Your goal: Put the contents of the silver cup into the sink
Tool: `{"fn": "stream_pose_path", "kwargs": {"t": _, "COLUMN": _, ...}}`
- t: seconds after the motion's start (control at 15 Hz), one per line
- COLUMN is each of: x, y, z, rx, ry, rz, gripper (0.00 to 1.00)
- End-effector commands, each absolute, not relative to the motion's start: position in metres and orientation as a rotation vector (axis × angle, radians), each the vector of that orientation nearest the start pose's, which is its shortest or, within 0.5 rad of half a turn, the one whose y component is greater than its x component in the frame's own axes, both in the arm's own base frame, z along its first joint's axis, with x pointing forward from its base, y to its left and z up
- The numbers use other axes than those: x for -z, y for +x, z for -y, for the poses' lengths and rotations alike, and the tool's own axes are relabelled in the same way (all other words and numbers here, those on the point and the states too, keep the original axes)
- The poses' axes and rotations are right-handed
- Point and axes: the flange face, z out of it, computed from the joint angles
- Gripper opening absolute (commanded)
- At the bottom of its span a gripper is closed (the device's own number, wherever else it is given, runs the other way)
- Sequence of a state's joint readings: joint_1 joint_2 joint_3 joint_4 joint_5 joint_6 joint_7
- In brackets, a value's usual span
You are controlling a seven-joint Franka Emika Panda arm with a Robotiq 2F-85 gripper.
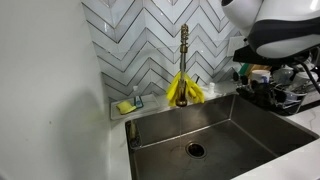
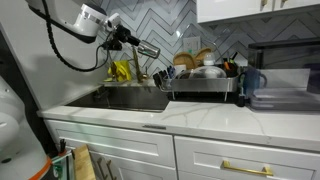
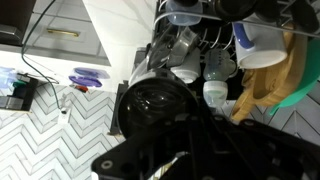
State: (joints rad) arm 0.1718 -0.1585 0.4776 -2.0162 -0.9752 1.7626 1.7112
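Note:
The silver cup [image 2: 148, 50] is held on its side, its mouth pointing toward the dish rack, high above the counter next to the sink [image 2: 130, 97]. My gripper [image 2: 130, 42] is shut on the cup. In the wrist view the cup [image 3: 150, 102] fills the middle as a dark round shape between my fingers [image 3: 185, 140]. I cannot see its contents. In an exterior view the steel sink [image 1: 245, 125] shows its round drain hole [image 1: 196, 150], and only the arm's body shows at the top right.
A faucet [image 1: 184, 45] with yellow gloves [image 1: 184, 90] hung on it stands behind the sink, with a sponge holder [image 1: 126, 106] beside it. A dish rack [image 2: 205, 85] full of dishes and a blue mug [image 2: 250, 82] sit on the counter.

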Motion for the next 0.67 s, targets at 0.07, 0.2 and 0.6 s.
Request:
{"fn": "stream_pose_path", "kwargs": {"t": 0.07, "x": -0.550, "y": 0.444, "z": -0.286, "rx": 1.826, "ry": -2.977, "rz": -1.173, "gripper": 0.01}}
{"fn": "stream_pose_path", "kwargs": {"t": 0.2, "x": -0.547, "y": 0.441, "z": -0.294, "rx": 1.923, "ry": -2.980, "rz": -1.095, "gripper": 0.01}}
{"fn": "stream_pose_path", "kwargs": {"t": 0.6, "x": -0.546, "y": 0.437, "z": -0.308, "rx": 2.183, "ry": -2.928, "rz": -0.948, "gripper": 0.01}}
